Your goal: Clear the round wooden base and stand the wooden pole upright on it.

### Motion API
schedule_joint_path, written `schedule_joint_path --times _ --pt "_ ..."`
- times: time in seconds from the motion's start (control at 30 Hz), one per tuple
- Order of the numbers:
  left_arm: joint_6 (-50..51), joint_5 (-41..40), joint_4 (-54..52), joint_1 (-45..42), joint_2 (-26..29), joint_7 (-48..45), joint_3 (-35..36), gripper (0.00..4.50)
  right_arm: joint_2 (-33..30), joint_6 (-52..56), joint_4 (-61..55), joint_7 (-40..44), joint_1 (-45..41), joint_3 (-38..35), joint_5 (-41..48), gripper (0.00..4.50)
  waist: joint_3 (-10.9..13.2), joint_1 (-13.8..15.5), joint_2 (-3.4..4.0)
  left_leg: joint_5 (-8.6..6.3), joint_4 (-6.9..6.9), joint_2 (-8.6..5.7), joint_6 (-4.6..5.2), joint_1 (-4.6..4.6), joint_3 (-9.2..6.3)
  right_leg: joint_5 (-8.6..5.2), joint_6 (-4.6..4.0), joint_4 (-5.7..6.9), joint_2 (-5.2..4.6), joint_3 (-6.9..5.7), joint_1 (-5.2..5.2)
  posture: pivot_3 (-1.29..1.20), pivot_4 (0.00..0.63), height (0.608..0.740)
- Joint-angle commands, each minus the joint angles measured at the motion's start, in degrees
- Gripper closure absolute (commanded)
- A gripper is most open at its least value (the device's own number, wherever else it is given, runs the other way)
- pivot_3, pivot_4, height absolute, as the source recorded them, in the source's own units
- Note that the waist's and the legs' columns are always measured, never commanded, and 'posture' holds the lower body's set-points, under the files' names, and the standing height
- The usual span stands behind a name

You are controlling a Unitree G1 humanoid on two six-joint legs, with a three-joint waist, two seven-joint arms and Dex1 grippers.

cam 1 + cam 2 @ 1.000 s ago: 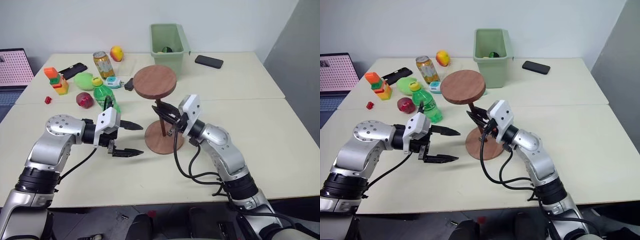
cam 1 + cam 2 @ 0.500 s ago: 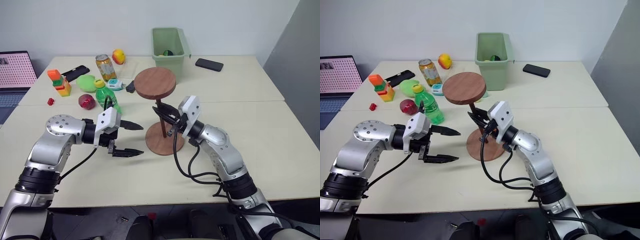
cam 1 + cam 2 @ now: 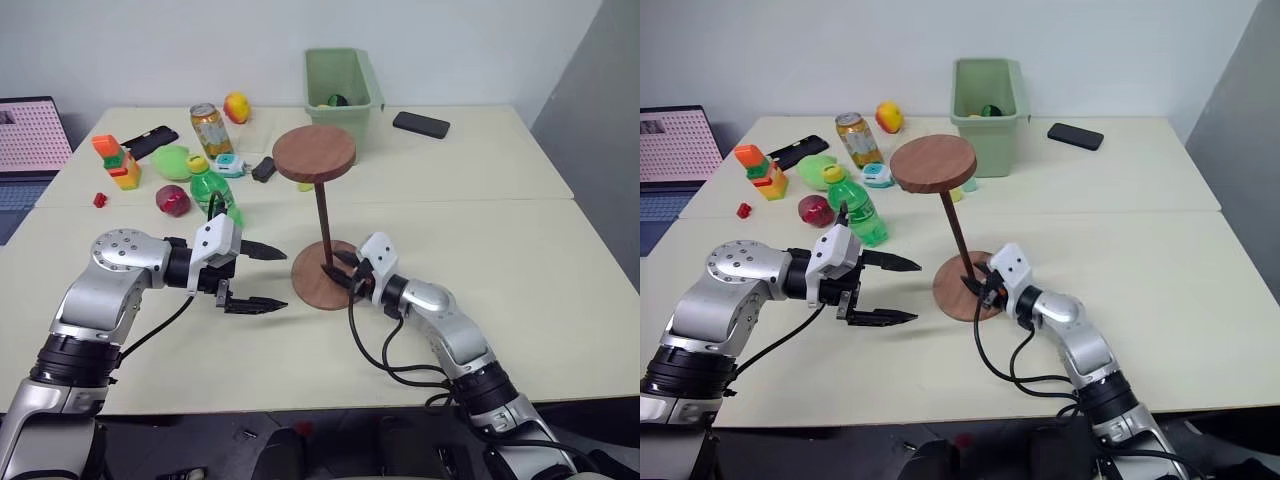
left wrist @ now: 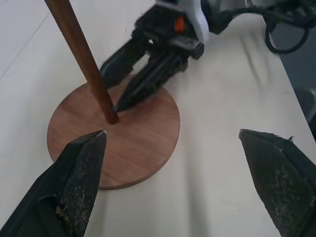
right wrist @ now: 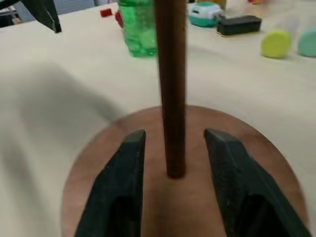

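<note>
**Pole seated on base, fingers parted either side: toppling is the open risk**

Although the wooden pole (image 3: pixel 322 226) now stands upright with its foot at the centre of the round wooden base (image 3: pixel 306 290), nothing visibly holds it. The right gripper (image 5: pixel 173 185) sits low over the base with its two fingers (image 5: pixel 123 173) apart, one on each side of the shaft near the foot and, in the right wrist view, clear of the wood.

Risks, as judged from this state:
- The pole carries a broad disc at its top, so it is top-heavy. If the foot is only resting in the centre hole and not pressed home, a light knock could tip it.
- Pulling the right gripper back at a slant could drag a finger against the shaft and lever it over. A straight retreat along the fingers looks safest.
- The base lies loose on the table (image 3: pixel 520 250) and could slide if nudged.

The left gripper (image 3: pixel 262 278) hovers just beside the base, jaws wide apart, pointing at the pole's foot, holding nothing. A green bottle (image 3: pixel 208 190) stands behind it, well away from the base.
</note>
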Motion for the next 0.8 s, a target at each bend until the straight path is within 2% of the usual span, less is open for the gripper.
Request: schedule_joint_path --times 0.03,0.27,0.3,0.53,0.7,0.8 --pt "0.0 -1.2 -1.4 -1.1 -0.1 0.3 1.9 0.0 0.9 0.4 -4.6 0.4 -1.8 -1.8 1.4 1.55 0.0 -0.1 0.0 0.0 -0.04 0.01 0.0 0.0 -0.01 0.0 0.0 0.0 0.02 0.0 -0.02 0.0 0.15 0.74" --pt "0.8 -1.5 -1.8 -1.4 -0.1 0.2 2.1 0.0 -1.8 6.7 -12.5 2.2 -0.1 -3.7 4.0 0.07 0.0 0.2 0.01 -0.01 -0.05 0.03 0.01 0.01 0.0 0.0 -0.01 -0.04 0.05 -0.02 0.02 0.0 0.15 0.74" --pt "0.9 -1.6 -1.8 -1.5 -0.1 0.1 2.2 0.0 -2.5 8.1 -14.0 2.6 0.2 -4.0 4.7 0.07 0.0 0.3 0.01 -0.01 -0.05 0.03 0.01 0.0 0.0 0.0 -0.01 -0.05 0.05 -0.04 0.03 0.0 0.15 0.74" --pt "6.4 -4.1 -2.4 -1.2 2.5 -1.5 2.8 0.0 -22.0 22.8 -31.7 12.7 5.9 -14.0 16.7 0.07 0.0 0.9 0.05 -0.01 -0.01 -0.04 0.02 -0.25 -0.06 0.0 0.0 -0.29 -0.05 -0.18 0.05 0.0 0.15 0.74" --pt "8.1 -5.3 -3.9 0.8 4.4 -1.5 5.1 0.0 -35.1 28.7 -36.4 19.9 7.7 -24.2 25.5 0.07 0.1 0.8 0.06 -0.02 -0.03 -0.01 0.03 -0.26 -0.03 0.0 -0.01 -0.32 -0.02 -0.19 0.07 0.0 0.15 0.74" --pt "10.0 -6.9 -4.5 1.7 5.9 -2.3 6.6 0.0 -39.9 29.4 -36.8 22.9 8.7 -27.5 28.2 0.07 0.1 0.9 0.05 -0.02 -0.06 0.0 0.04 -0.26 -0.04 0.0 -0.01 -0.37 -0.01 -0.2 0.08 0.0 0.15 0.74"
